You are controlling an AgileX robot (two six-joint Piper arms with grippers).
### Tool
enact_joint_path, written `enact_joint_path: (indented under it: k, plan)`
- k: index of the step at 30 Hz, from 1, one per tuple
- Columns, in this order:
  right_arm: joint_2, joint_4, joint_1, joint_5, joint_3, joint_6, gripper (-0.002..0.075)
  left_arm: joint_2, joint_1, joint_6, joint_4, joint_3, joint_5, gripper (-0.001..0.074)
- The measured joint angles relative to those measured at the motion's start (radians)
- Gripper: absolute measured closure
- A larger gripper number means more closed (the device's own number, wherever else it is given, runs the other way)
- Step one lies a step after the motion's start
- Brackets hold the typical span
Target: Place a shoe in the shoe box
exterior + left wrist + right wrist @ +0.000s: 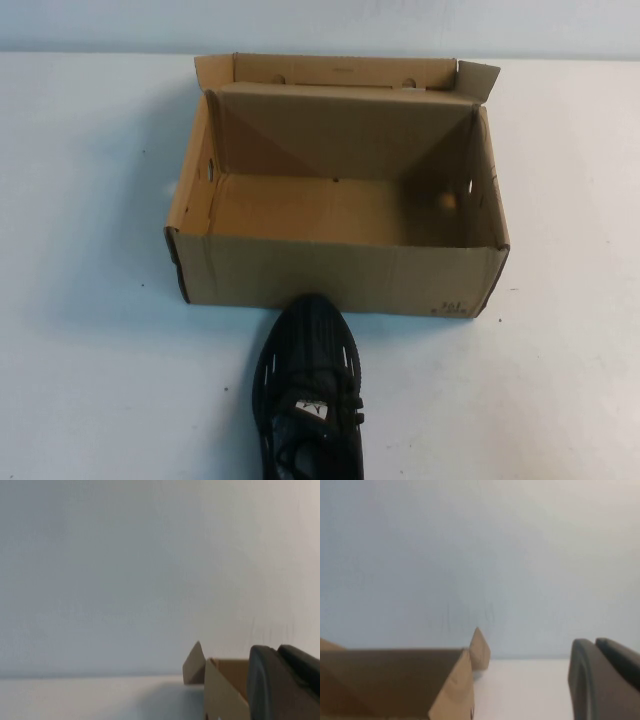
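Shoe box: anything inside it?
The shoe box shows only bare cardboard floor; the strip behind its near wall is hidden. The shoe lies outside, in front. Neither pincer appears in the high view.

Tabletop (90,380): a plain white surface fills nearly the whole high view, bare on both flanks and lightly shadowed toward the near left.
Wall (320,25): a pale bluish-grey band runs along the far edge of the tabletop; in both wrist views it rises blank and unmarked above the white surface.
Light: soft, even, no hard glare.
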Motion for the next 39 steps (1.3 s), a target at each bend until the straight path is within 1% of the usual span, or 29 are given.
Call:
enact_joint_path:
  k: [3, 5, 8, 10, 12, 15, 19, 22, 25, 28, 31, 33, 36, 39]
  plan:
    - [0.000, 0.001, 0.000, -0.138, 0.000, 0.000, 0.0742, 0.000, 0.000, -0.006, 0.000, 0.000, -0.095, 0.0738]
    - [0.000, 0.001, 0.000, -0.279, 0.000, 0.000, 0.0742, 0.000, 0.000, -0.010, 0.000, 0.000, -0.197, 0.0738]
    - [0.000, 0.008, 0.000, -0.503, 0.000, 0.000, 0.0742, 0.000, 0.000, -0.021, 0.000, 0.000, -0.399, 0.0738]
    - [-0.005, 0.020, 0.000, -0.550, -0.013, 0.000, 0.0742, -0.002, 0.000, -0.045, -0.005, 0.000, -0.497, 0.0738]
    - [-0.007, 0.041, 0.000, -0.542, -0.054, 0.000, 0.0742, -0.004, 0.000, -0.067, -0.009, -0.022, -0.513, 0.0738]
    - [-0.007, 0.055, 0.000, -0.481, -0.168, 0.000, 0.0742, -0.004, 0.000, -0.080, -0.009, -0.099, -0.476, 0.0738]
    - [-0.005, 0.059, 0.000, -0.332, -0.348, 0.000, 0.0742, 0.001, 0.000, -0.085, -0.011, -0.242, -0.374, 0.0738]
    - [0.046, 0.059, 0.000, -0.212, -0.483, 0.000, 0.0742, 0.049, 0.000, -0.087, -0.011, -0.360, -0.297, 0.0738]
    - [0.140, 0.059, 0.000, -0.063, -0.604, 0.000, 0.0742, 0.138, 0.000, -0.089, -0.011, -0.472, -0.162, 0.0738]
    - [0.241, 0.079, 0.000, 0.127, -0.711, 0.000, 0.0742, 0.232, 0.000, -0.093, -0.011, -0.572, 0.046, 0.0738]
    - [0.341, 0.130, 0.000, 0.325, -0.770, 0.000, 0.0742, 0.319, 0.000, -0.094, -0.011, -0.629, 0.215, 0.0738]
    - [0.400, 0.138, 0.000, 0.397, -0.780, -0.012, 0.0742, 0.359, 0.000, -0.090, -0.007, -0.634, 0.265, 0.0738]
    - [0.458, 0.139, 0.000, 0.455, -0.780, -0.056, 0.0742, 0.406, 0.000, -0.108, -0.016, -0.630, 0.312, 0.0738]
    - [0.485, 0.195, 0.000, 0.491, -0.780, -0.070, 0.0742, 0.437, 0.000, -0.158, -0.053, -0.630, 0.373, 0.0738]
